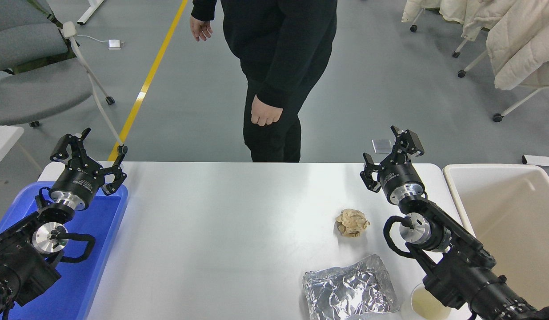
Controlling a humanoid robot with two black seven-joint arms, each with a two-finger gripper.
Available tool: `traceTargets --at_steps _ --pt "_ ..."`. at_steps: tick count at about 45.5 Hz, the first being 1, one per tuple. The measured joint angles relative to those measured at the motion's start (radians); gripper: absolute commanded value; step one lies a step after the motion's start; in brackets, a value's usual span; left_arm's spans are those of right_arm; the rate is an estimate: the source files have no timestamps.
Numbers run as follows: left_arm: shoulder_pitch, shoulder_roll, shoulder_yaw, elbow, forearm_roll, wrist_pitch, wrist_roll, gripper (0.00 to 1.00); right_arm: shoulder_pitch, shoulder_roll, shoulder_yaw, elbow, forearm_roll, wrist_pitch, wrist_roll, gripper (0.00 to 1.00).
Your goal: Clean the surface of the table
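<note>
The white table surface (221,231) fills the middle of the head view. On it lie a crumpled brown paper ball (352,222) right of centre and a crumpled sheet of silver foil (347,291) at the near edge. A pale cup (423,304) stands beside the foil, partly hidden by my right arm. My right gripper (388,149) hovers open over the far right edge, above and right of the paper ball, holding nothing. At the lower left my left gripper (88,149) is parked open above the blue tray.
A flat blue tray (96,249) lies under my left arm at the left end. A deep cream bin (510,222) stands off the right end. A person in black (274,66) stands beyond the far edge, hands off the table. Chairs stand on the floor behind.
</note>
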Motion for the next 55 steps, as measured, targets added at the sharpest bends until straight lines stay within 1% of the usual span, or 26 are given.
traceTargets --at_steps 44,55 --pt "0.0 0.0 0.0 0.0 0.0 0.0 0.0 1.0 0.035 -0.021 0.0 -0.001 -0.001 0.011 0.002 1.0" --pt "0.0 0.0 0.0 0.0 0.0 0.0 0.0 1.0 0.074 -0.048 -0.072 0.007 -0.009 0.016 0.002 1.0"
